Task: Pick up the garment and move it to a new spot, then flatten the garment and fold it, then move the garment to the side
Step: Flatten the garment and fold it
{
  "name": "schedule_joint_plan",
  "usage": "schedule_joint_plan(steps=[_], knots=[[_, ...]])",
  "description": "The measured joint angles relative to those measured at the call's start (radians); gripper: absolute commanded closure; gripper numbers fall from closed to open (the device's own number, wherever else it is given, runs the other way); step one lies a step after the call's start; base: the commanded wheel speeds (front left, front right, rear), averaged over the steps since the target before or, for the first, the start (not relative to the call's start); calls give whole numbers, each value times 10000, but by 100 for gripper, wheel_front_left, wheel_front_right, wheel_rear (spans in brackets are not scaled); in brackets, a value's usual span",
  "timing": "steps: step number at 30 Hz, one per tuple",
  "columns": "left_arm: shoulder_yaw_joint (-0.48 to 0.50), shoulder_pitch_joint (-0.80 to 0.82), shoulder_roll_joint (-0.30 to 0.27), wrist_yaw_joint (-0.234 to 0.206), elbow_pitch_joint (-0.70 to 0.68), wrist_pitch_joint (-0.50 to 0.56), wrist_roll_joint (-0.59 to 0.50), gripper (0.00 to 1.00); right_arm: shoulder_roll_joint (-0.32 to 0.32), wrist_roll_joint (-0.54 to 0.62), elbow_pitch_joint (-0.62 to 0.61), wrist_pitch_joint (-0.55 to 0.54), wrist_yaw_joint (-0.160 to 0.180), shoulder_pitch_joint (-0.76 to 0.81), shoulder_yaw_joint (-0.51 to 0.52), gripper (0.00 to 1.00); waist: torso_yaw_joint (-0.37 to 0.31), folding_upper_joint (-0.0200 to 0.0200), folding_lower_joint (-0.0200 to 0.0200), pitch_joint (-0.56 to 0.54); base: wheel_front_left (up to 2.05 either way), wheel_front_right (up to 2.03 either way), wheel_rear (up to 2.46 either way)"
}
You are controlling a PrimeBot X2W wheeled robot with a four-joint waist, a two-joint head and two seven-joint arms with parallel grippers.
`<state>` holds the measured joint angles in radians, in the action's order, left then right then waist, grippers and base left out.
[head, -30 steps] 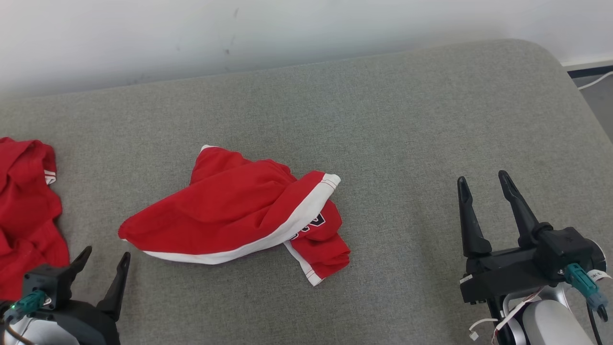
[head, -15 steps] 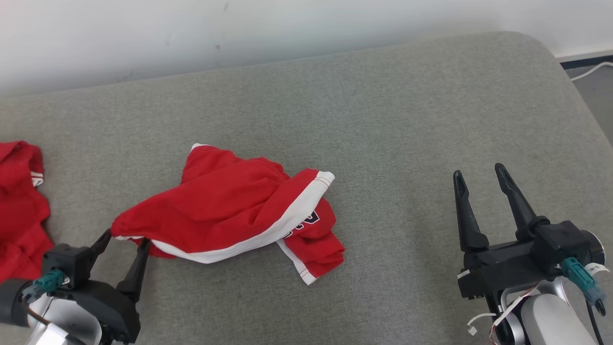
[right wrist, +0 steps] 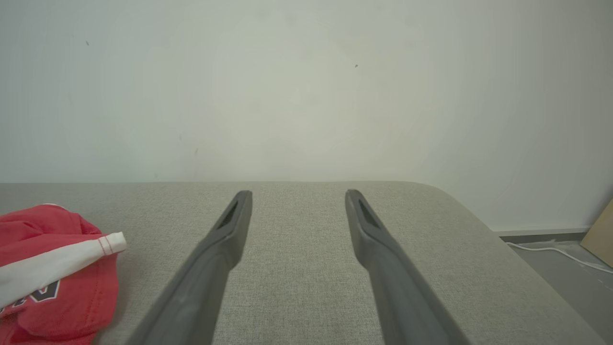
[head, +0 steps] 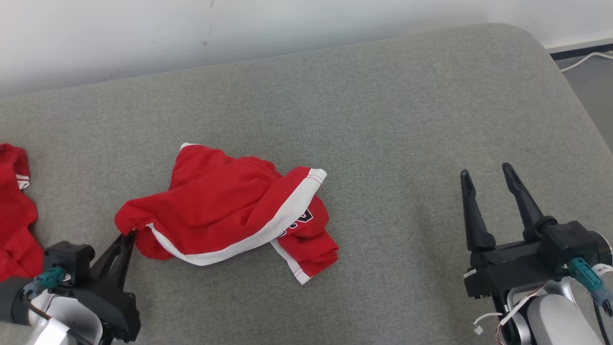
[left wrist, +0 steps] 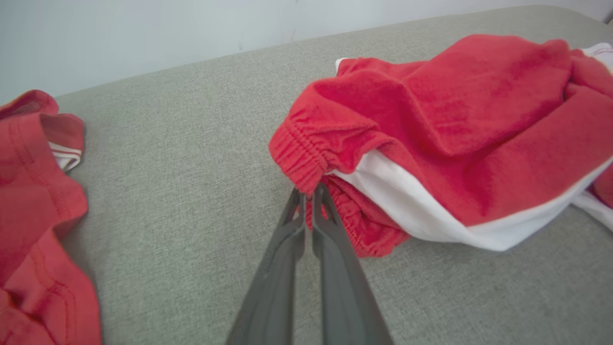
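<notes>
In the head view, my left gripper (head: 128, 235) is pinching the near-left corner of the red garment (head: 225, 206), its two fingers drawn together on the cloth. The red garment is lying crumpled, white band uppermost, around the middle of the grey cushion (head: 383, 120). My right gripper (head: 485, 169) is hovering at the near right, well apart from it, fingers spread and holding nothing. A second red cloth (head: 14, 215) is lying at the far left edge.

In the left wrist view, my left gripper (left wrist: 306, 194) is clamping the elastic waistband (left wrist: 299, 160) of the red garment (left wrist: 455, 120), with a little fabric showing between the tips. The second red cloth (left wrist: 33, 191) is lying to the left.

In the right wrist view, my right gripper (right wrist: 298, 193) is gaping wide over the bare grey cushion (right wrist: 297, 287), pointing at the wall (right wrist: 306, 86). The red garment (right wrist: 52, 268) is showing at the left edge, and a white cable (right wrist: 550, 249) is trailing on the floor to the right.
</notes>
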<state>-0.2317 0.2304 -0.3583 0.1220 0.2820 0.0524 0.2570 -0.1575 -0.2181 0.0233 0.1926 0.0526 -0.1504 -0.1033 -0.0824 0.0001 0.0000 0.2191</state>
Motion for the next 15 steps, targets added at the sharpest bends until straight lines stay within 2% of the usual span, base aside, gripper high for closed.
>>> schedule_joint_plan(steps=[7,11,15], knots=[[-50,-127,159,-303,-199,-8,-36,100,-316,90,-35,-94,-13,56,73,0,216,0,1,-49,0,0,0],[-132,-490,249,-422,-397,-63,-61,100,-723,90,-31,-732,-625,-104,-316,0,420,0,0,-92,0,0,0],[-322,-556,426,-428,-564,-86,-104,100,-917,79,150,-1473,-1400,-782,-1051,0,625,0,0,-99,0,0,0]])
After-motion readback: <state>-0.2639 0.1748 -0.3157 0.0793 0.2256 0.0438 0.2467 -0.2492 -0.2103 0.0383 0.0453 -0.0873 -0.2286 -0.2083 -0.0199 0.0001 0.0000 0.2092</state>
